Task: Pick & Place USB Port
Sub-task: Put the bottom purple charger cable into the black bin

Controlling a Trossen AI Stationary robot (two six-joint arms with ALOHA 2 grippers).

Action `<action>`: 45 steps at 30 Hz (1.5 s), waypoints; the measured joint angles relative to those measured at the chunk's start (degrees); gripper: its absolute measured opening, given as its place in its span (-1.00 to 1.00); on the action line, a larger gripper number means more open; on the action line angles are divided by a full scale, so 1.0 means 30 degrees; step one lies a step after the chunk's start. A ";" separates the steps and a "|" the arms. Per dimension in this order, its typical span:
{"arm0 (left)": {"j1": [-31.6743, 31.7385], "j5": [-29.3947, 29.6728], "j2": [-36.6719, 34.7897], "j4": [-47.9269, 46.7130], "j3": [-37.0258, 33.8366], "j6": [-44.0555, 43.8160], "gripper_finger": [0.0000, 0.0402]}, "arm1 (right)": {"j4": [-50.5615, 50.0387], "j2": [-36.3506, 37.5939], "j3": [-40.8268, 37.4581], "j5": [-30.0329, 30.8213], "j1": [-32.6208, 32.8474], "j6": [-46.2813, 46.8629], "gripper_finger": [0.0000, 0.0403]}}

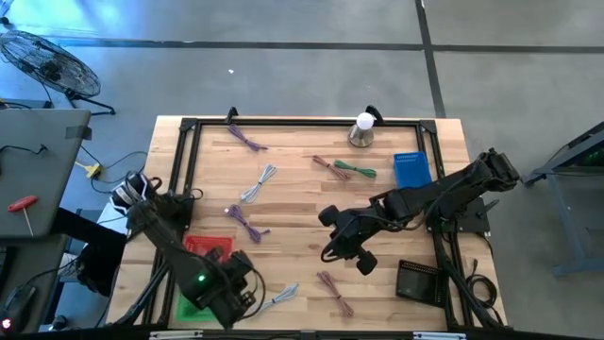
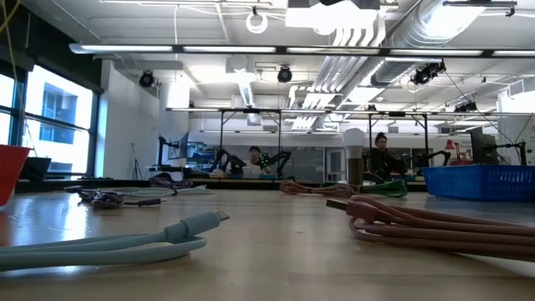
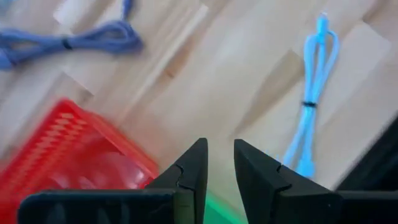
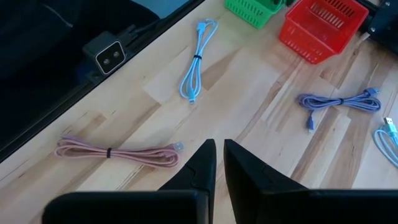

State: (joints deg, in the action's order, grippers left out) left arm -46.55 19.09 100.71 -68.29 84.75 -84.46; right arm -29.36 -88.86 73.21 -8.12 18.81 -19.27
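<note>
Several bundled USB cables lie flat on the wooden table. A light blue one point(image 1: 281, 297) point(image 3: 314, 93) point(image 4: 196, 59) and a pink one point(image 1: 335, 293) point(image 4: 118, 152) lie near the front edge. My left gripper point(image 1: 247, 285) point(image 3: 219, 163) hangs over the front left between the red basket point(image 1: 201, 246) point(image 3: 68, 155) and the light blue cable. Its fingers stand slightly apart with nothing between them. My right gripper point(image 1: 330, 251) point(image 4: 219, 155) hovers above the table's middle, pointing slantwise toward the front left, fingers together and empty.
A green basket point(image 1: 192, 308) point(image 4: 252, 9) stands in front of the red one. Purple cables point(image 1: 247, 223) point(image 1: 245, 138), a pale cable point(image 1: 260, 183), pink and green cables point(image 1: 344, 168), a blue basket point(image 1: 411, 170), a lamp point(image 1: 361, 130) and a black basket point(image 1: 420, 280) sit inside the black frame point(image 1: 184, 161).
</note>
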 joint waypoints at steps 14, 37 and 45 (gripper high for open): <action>0.3073 0.1173 0.0000 -0.1801 -0.0007 0.9650 0.03 | -0.0682 0.0000 0.0000 -0.1130 0.0029 0.0080 -0.87; 0.7500 -0.2521 0.1120 -0.2582 -0.1560 2.1730 0.10 | -0.0627 0.5460 0.0005 -0.0825 0.7070 0.1887 -0.93; 0.8263 -0.2684 0.1137 0.0416 -0.5480 2.2440 0.10 | -0.1210 0.5617 0.0007 0.3233 0.9064 0.2742 -0.93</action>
State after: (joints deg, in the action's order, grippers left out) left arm -21.76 11.04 104.12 -67.04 68.31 -17.14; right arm -32.99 -72.01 73.23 1.58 46.00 -11.04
